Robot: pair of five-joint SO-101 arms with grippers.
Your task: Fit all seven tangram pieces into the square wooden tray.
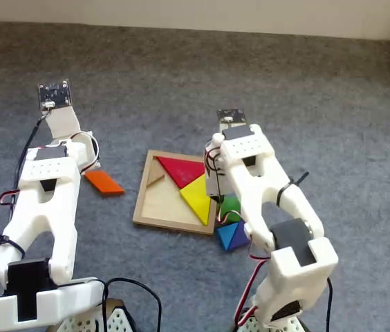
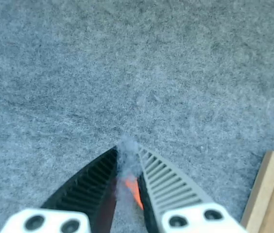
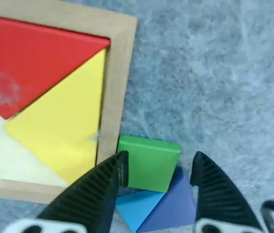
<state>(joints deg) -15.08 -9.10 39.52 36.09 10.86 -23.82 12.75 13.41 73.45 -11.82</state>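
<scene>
Fingers point(image 3: 103, 189) partly open on the right gripper point(image 3: 160, 159) and nothing held. They straddle the green piece point(image 3: 149, 162), one on each side, which reads as a line-up for a pinch across its flat edges. The green piece sits on the carpet point(image 1: 285, 83) just outside the tray point(image 1: 143, 200), hard against the rim and touching the blue piece point(image 3: 168, 206) beside it.

Inside the tray the red triangle point(image 1: 180, 169) and the yellow triangle point(image 1: 196, 197) lie flat and edge to edge, pushed into the corner nearest the right arm. Bare wood shows across the rest, so by my count the job is early.

Over to the left gripper point(image 2: 127, 153), whose fingers point(image 2: 163, 177) are drawn in until the tips meet. A sliver of the orange piece point(image 1: 104, 182) shows in the slit, but whether it is pinched or simply lying beneath I cannot tell. From above, it lies on the carpet between that gripper and the tray — handy for the open side.
</scene>
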